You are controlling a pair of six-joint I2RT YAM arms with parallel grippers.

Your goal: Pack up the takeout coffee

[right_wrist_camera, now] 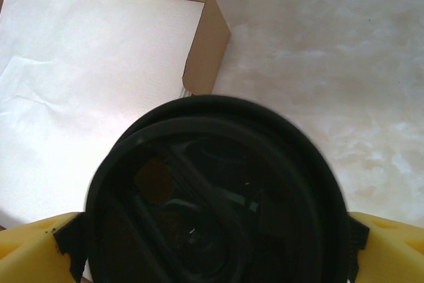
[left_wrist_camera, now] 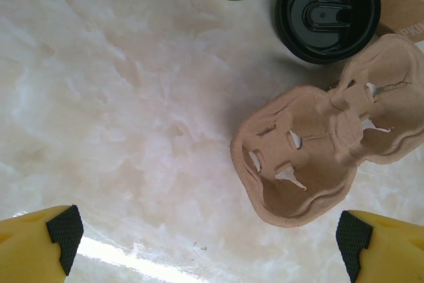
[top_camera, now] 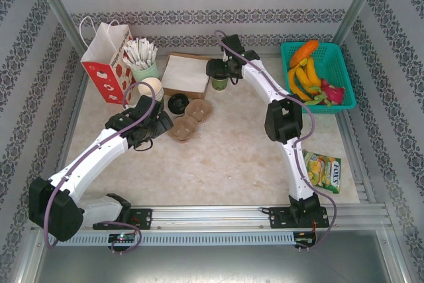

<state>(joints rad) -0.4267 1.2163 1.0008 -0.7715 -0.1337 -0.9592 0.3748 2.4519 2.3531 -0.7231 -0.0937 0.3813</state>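
Takeout coffee (right_wrist_camera: pixel 215 197) — lid-up between the right fingers (right_wrist_camera: pixel 26 250), one each side

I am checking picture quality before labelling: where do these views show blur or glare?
Right wrist: the black lid is too close, so soft and dark; the white napkins look washed out. Left wrist: the pulp cup carrier is sharp, with a glare streak on the table. Top external: even light, soft shadows.
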